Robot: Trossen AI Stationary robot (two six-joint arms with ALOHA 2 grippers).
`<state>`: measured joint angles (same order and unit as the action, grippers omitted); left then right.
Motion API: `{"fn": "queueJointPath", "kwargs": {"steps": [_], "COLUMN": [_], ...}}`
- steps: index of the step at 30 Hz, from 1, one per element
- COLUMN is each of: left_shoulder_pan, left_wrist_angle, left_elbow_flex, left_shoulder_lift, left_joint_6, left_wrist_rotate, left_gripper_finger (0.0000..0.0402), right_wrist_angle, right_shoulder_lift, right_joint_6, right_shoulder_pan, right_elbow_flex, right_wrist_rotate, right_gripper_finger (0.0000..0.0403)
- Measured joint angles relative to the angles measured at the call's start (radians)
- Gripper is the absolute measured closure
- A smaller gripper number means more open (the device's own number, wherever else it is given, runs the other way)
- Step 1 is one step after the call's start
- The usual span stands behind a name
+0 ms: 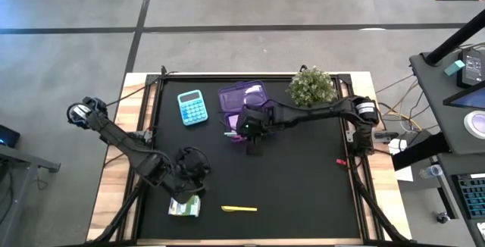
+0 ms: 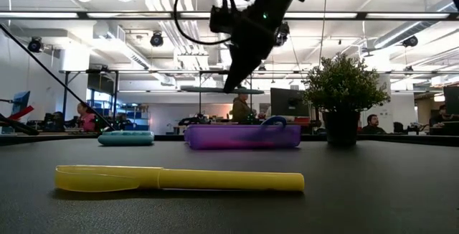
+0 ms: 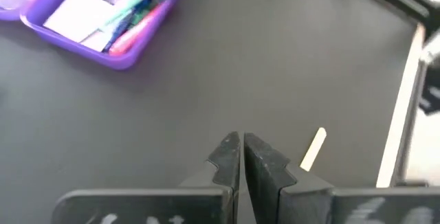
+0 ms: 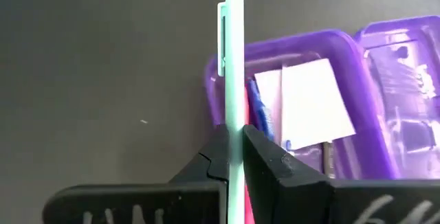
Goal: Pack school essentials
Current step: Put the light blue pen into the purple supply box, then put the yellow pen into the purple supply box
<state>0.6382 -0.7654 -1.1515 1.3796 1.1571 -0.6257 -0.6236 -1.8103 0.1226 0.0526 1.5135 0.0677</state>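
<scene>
While two dark arms work over the black table (image 1: 303, 179), the left gripper (image 1: 189, 173) hangs near the table's front left with its fingers (image 3: 230, 157) pressed together on nothing, just above a small green-and-white packet (image 1: 184, 208) lying at the front edge. One yellow marker (image 1: 239, 209) lies flat just right of that packet, a slim tube with a translucent cap, well apart from everything else. Farther back sits one teal calculator (image 1: 192, 107), and right of it one open purple case (image 1: 244, 99) with its clear lid folded back; the case holds one white square pad (image 4: 313, 100), blue-handled scissors (image 4: 258, 110), and a pink pen (image 3: 130, 21) laid along one wall. At the case's front edge the right gripper (image 1: 250, 126) is clamped on one pale green pen (image 4: 234, 73), slim with a clip near its end, held above the case's near corner and pointing forward past the fingers. One leafy potted plant (image 1: 311, 86) stands at the back of the table, just right of the case.
</scene>
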Motion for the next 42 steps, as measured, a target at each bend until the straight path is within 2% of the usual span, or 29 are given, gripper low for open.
{"fn": "queueJointPath", "kwargs": {"steps": [11, 17, 21, 28, 32, 37, 42], "left_shoulder_pan": [-0.019, -0.020, -0.021, -0.022, -0.022, -0.022, -0.021], "left_wrist_angle": [0.003, 0.015, 0.051, 0.087, 0.100, 0.103, 0.103], "left_elbow_flex": [0.000, 0.000, 0.000, 0.000, 0.000, 0.000, 0.000], "left_shoulder_lift": [0.013, 0.012, 0.012, 0.012, 0.012, 0.012, 0.012], "left_joint_6": [0.251, 0.304, 0.304, 0.304, 0.304, 0.303, 0.294], "left_wrist_rotate": [-0.119, -0.170, -0.198, -0.226, -0.228, -0.227, -0.193], "left_gripper_finger": [0.0398, 0.0398, 0.0398, 0.0398, 0.0398, 0.0398, 0.0398], "right_wrist_angle": [0.025, 0.093, 0.115, 0.105, 0.055, -0.071, -0.083], "right_shoulder_lift": [0.000, 0.000, 0.000, 0.000, 0.000, 0.008, 0.025], "right_joint_6": [0.071, 0.115, 0.123, 0.122, 0.061, -0.038, -0.128], "right_shoulder_pan": [0.118, 0.135, 0.142, 0.144, 0.144, 0.105, -0.006], "right_elbow_flex": [-0.144, -0.185, -0.190, -0.153, -0.112, -0.039, -0.023], "right_wrist_rotate": [-0.018, -0.016, -0.016, -0.016, -0.016, -0.025, -0.082], "right_gripper_finger": [0.0390, 0.0387, 0.0357, 0.0271, 0.0232, 0.0216, 0.0223]}}
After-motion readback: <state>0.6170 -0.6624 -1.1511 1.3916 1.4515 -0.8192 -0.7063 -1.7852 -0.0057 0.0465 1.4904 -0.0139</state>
